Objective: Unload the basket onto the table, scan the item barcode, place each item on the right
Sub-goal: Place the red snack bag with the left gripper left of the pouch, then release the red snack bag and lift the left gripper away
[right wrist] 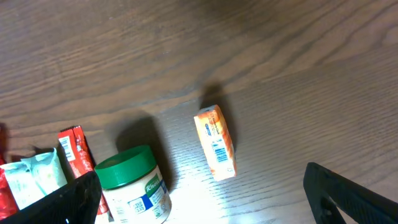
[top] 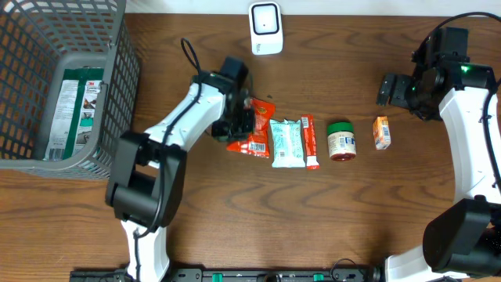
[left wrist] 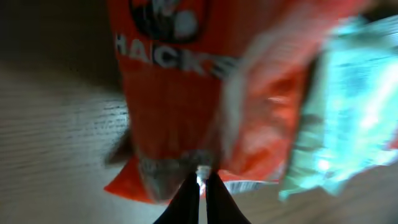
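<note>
The left gripper (top: pixel 243 124) has its jaws pinched shut on the edge of the orange snack bag (top: pixel 252 143), which spreads toward four o'clock from them. The right gripper (top: pixel 389 88) gapes wide, holding nothing.

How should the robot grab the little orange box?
Come straight down with the right gripper and pinch the orange box across its two long sides, near the middle. It lies on the table, is narrow, and has bare wood on both sides.
</note>
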Tool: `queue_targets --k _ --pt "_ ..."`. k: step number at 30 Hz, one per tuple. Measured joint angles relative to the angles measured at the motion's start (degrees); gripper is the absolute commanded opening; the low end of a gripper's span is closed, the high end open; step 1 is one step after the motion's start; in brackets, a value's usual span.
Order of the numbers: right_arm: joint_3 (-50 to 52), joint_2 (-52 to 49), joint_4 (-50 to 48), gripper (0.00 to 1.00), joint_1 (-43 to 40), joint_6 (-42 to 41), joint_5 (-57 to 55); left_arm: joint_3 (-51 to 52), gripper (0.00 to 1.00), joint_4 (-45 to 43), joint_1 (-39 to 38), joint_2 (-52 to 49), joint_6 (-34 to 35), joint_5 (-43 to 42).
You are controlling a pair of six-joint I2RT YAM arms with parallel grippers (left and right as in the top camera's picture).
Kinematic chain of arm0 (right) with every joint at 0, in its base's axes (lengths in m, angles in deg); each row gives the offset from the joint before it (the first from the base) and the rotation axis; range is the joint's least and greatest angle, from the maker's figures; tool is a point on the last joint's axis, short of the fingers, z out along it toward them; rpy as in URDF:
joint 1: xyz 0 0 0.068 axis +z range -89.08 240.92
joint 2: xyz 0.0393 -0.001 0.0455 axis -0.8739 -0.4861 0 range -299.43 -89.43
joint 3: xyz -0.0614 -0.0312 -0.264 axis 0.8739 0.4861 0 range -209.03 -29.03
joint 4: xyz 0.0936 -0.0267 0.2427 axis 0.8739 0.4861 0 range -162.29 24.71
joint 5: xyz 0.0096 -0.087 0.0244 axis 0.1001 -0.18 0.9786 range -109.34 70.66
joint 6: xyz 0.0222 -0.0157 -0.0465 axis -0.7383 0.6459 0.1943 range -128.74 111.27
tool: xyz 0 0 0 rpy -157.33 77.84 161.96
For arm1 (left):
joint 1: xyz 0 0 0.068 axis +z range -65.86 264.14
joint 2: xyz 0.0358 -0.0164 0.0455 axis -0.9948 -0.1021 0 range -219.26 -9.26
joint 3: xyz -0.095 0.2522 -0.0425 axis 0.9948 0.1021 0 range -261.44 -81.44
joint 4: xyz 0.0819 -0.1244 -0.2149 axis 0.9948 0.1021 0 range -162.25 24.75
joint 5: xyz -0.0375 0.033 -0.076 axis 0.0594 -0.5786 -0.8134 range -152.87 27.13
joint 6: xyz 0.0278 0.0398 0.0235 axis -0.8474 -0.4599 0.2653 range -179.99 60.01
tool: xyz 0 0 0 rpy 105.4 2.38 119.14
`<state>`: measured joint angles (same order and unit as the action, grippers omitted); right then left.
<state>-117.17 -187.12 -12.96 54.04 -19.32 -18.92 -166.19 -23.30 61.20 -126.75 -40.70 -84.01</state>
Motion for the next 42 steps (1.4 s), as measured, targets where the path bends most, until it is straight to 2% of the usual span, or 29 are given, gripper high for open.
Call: queue_targets --k 10,18,23,29,33,35,38,42 --pt "0.0 0.0 0.0 0.99 0.0 0.0 0.0 2.1 0.08 -1.4 0.0 0.3 -1.3 0.3" --pt "0.0 0.0 0.0 0.99 0.0 0.0 0.0 2.1 0.08 -6.7 0.0 6.7 -1.3 0.5" --pt "0.0 0.0 0.0 0.99 0.0 0.0 0.0 3.4 0.08 -12.6 0.0 6.1 -1.3 0.5" --pt "0.0 0.0 0.0 0.99 0.0 0.0 0.0 4.3 0.08 -15.0 0.0 0.3 -1.4 0.3" --pt "0.0 0.0 0.0 0.99 0.0 0.0 0.0 4.3 0.13 -15.1 0.0 0.5 -1.4 0.3" --pt "0.0 0.0 0.0 0.99 0.0 0.0 0.0 4.3 0.17 -14.8 0.0 1.2 -1.5 0.5" --pt "0.0 0.0 0.0 0.99 0.0 0.0 0.0 4.3 0.38 -14.2 0.0 3.8 -1.6 1.2" --pt "0.0 0.0 0.0 0.99 0.0 0.0 0.0 1.8 0.61 -8.7 0.4 12.9 -1.5 4.4"
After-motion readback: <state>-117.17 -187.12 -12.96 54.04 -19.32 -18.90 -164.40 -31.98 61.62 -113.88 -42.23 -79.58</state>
